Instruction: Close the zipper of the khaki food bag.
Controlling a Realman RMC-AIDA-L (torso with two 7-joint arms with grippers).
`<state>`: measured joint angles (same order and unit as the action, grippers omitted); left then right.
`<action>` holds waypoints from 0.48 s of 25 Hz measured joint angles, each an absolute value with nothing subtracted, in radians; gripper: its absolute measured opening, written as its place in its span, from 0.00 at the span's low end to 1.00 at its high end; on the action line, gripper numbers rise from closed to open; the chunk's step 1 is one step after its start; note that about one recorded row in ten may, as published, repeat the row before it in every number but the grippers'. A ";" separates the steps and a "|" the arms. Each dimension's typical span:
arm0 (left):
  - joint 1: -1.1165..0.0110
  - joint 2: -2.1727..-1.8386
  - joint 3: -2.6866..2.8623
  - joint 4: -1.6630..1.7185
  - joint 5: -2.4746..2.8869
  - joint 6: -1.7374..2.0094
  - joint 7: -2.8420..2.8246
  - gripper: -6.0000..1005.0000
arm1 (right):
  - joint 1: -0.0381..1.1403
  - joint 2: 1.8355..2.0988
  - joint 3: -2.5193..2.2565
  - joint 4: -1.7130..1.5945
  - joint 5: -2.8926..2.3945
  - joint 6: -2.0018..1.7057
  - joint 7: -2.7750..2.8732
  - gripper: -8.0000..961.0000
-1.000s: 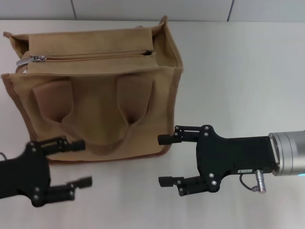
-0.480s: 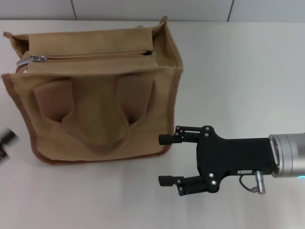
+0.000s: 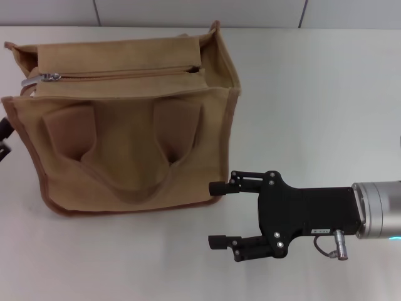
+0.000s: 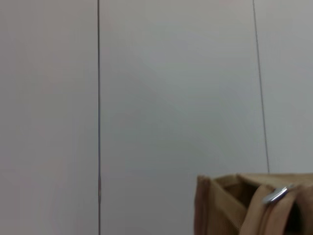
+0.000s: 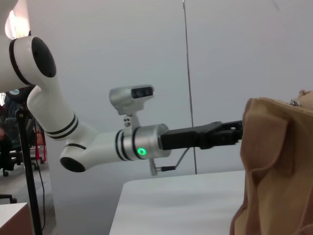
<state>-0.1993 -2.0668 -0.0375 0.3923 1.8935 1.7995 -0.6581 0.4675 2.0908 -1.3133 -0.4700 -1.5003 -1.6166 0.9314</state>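
Left of the open right gripper (image 3: 216,214), perhaps touching: khaki food bag (image 3: 125,125).

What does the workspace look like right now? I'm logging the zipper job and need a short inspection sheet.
Surface: white table, bare apart from the bag.
Job's things: khaki food bag stands on the table; zipper runs across its top, silver pull tab at the bag's left end.
Clutter: nothing seen.
Grippers: right gripper open, low by the bag's near right corner, holding nothing; left gripper at the head view's left edge beside the bag's left side.
Cables: short cable loop with a connector on the right gripper.
Surroundings: pale panelled wall behind the table.
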 joint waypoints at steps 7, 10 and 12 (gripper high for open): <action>-0.263 -2.069 -0.028 0.385 1.942 1.687 -0.658 0.75 | 0.465 2.092 -1.306 -0.447 -1.500 -1.619 0.917 0.82; -0.290 -2.069 -0.038 0.360 1.935 1.684 -0.663 0.75 | 0.466 2.092 -1.309 -0.439 -1.484 -1.619 0.902 0.82; -0.294 -2.070 -0.049 0.350 1.921 1.688 -0.666 0.75 | 0.467 2.092 -1.311 -0.439 -1.480 -1.619 0.902 0.82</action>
